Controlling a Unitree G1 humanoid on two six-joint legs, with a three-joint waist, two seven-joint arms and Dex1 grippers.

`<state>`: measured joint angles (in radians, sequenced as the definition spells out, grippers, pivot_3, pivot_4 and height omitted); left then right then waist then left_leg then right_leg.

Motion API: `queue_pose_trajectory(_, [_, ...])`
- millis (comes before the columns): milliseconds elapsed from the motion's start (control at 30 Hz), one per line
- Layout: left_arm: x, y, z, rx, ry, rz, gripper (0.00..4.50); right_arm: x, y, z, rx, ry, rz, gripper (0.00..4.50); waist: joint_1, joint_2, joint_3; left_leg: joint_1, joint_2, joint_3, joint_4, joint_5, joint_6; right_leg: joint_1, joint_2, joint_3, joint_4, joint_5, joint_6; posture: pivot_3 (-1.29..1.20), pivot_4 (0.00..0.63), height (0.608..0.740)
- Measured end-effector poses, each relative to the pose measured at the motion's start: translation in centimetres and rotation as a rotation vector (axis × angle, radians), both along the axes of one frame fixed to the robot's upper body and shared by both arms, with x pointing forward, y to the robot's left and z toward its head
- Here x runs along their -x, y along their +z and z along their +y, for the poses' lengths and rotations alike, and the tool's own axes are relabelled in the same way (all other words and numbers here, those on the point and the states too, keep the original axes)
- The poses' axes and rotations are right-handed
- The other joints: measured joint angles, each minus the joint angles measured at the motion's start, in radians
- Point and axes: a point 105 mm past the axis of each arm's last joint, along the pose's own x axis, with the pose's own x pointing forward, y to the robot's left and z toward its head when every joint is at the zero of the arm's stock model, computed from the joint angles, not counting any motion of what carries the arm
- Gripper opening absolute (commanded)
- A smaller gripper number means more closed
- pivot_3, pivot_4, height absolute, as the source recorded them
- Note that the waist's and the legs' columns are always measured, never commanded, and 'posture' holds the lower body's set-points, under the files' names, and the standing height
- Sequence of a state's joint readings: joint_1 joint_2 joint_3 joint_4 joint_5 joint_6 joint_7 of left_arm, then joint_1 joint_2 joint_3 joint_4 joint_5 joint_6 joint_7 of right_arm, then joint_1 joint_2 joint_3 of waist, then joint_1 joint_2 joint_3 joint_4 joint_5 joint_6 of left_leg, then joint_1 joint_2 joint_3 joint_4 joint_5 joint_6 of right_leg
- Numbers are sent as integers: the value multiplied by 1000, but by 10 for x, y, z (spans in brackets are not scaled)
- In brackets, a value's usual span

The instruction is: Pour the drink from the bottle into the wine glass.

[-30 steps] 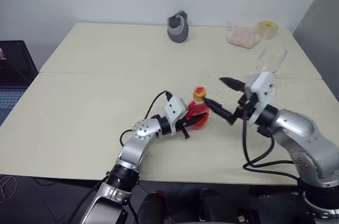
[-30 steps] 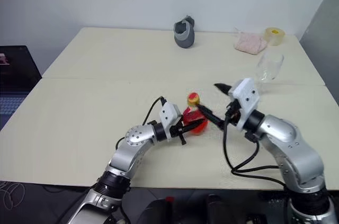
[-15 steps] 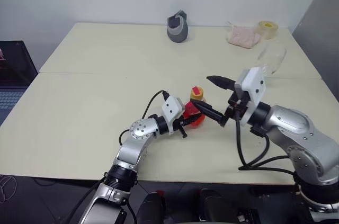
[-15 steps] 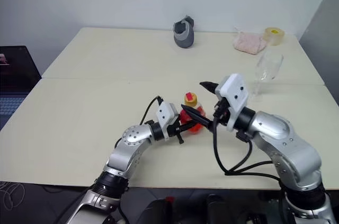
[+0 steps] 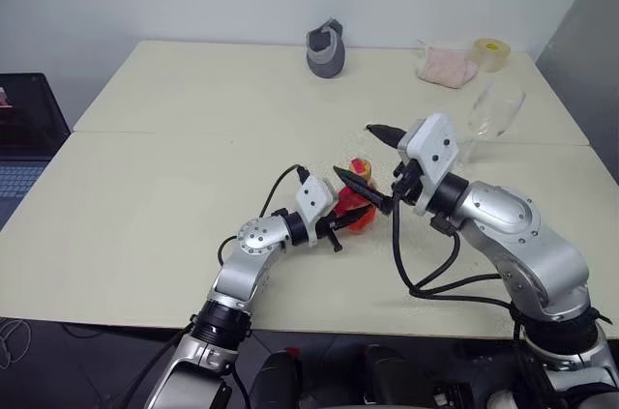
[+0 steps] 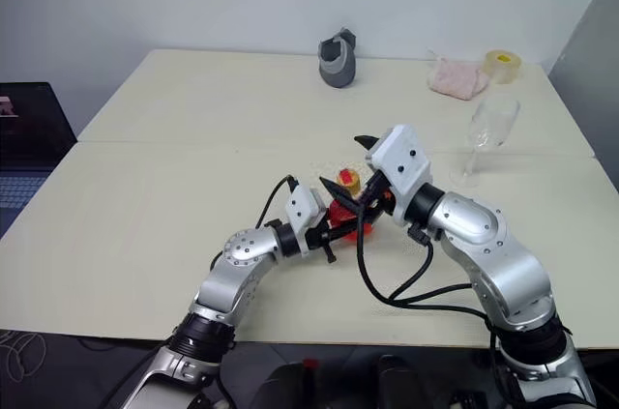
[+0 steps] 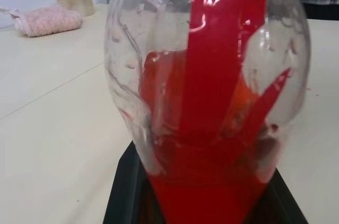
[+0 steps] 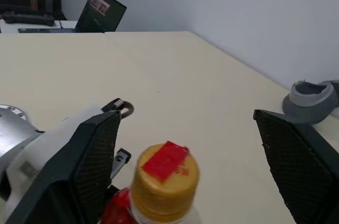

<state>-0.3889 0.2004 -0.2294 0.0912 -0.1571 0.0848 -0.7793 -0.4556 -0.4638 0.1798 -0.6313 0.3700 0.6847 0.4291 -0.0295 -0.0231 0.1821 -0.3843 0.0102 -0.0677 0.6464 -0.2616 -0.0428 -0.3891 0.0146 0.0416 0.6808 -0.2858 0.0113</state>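
Since a second ago our right gripper point(image 5: 368, 152) has swung left across the bench point(image 5: 174, 196), jaws spread wide, and now brackets the cap point(image 8: 165, 181) of the bottle point(image 5: 355, 208), one finger on each side, neither touching. Our left gripper point(image 5: 340, 221) stayed put, jaws pinching the bottle low on its rounded body, holding it upright at mid-bench near the front. Red drink point(image 7: 212, 181) fills the lower part of the bottle, red label strip point(image 7: 228, 49) up its side. Cap is yellow with a red patch, still on. Wine glass point(image 5: 491, 111) stands empty, well apart to the right and behind the right arm. At the bench's far edge: grey holder point(image 5: 326, 49), pink cloth point(image 5: 444, 67), tape roll point(image 5: 490, 53). Laptop point(image 5: 24, 138) off the left side.
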Motion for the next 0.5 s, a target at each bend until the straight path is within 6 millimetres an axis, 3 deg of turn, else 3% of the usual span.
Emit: queue_pose_trajectory(500, [1, -2, -1, -8, -3, 9, 791, -10, -10, -15, -46, -102, 42, 4273, 1, 0, 0, 0, 0, 0, 0, 0, 0, 0, 0, 0, 0, 0, 0, 0, 150, 740])
